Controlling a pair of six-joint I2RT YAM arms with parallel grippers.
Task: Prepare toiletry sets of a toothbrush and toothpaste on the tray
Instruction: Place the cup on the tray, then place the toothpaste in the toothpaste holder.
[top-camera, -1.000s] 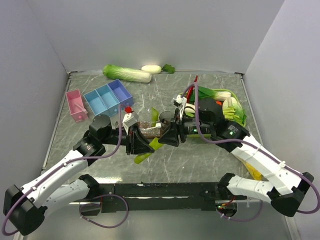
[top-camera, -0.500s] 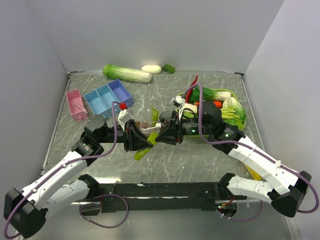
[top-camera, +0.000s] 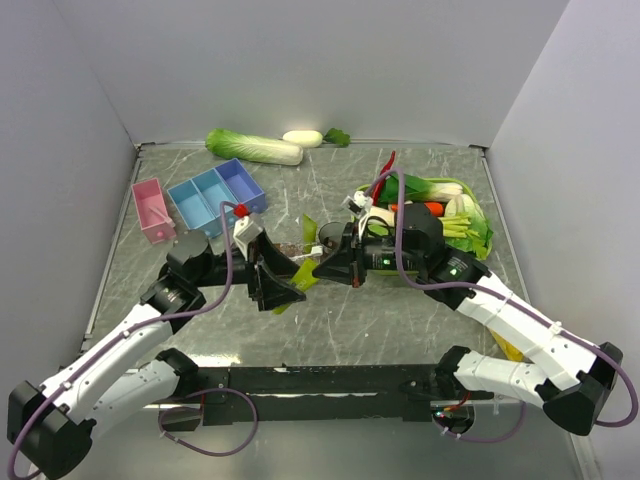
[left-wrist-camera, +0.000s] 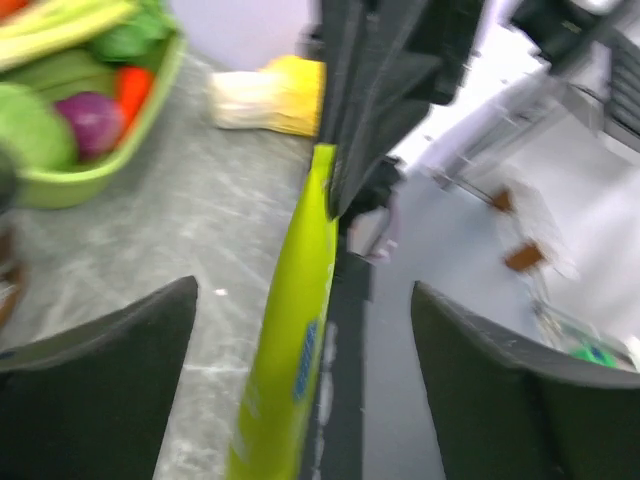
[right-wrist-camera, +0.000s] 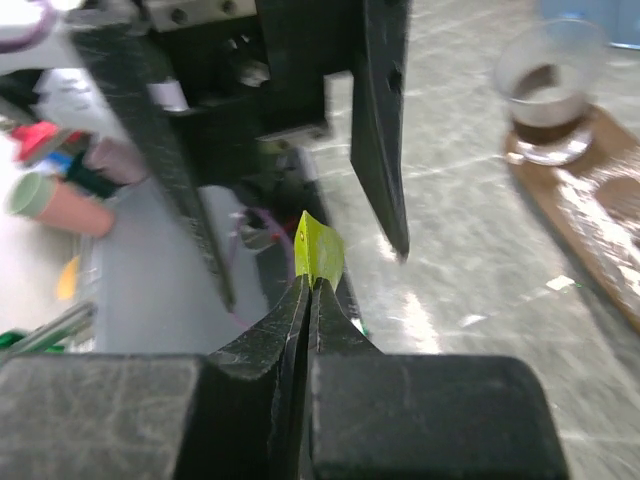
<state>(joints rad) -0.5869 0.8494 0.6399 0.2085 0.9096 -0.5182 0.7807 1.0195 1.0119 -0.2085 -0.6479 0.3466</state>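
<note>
between the two grippers hangs the toothpaste (left-wrist-camera: 298, 330), a light-green tube held clear of the table (right-wrist-camera: 470, 230). the right gripper (right-wrist-camera: 312, 285) is clamped tight on one flat end of it, jaws pressed together with only a tip of green showing past them. the left gripper (left-wrist-camera: 305, 295) faces it with its fingers spread wide on either side of the tube, touching neither side as far as its wrist view shows. the tube looks to be in the right arm's care alone. the left arm would best draw straight back along the tube without brushing it, since a pinch on a thin edge could twist at a knock. the tray (right-wrist-camera: 600, 260) lies ahead and to the right of the right gripper, with a tumbler (right-wrist-camera: 545, 90) standing on it. the tube should go upright into the clear holder on the tray, beside the other green tube.
</note>
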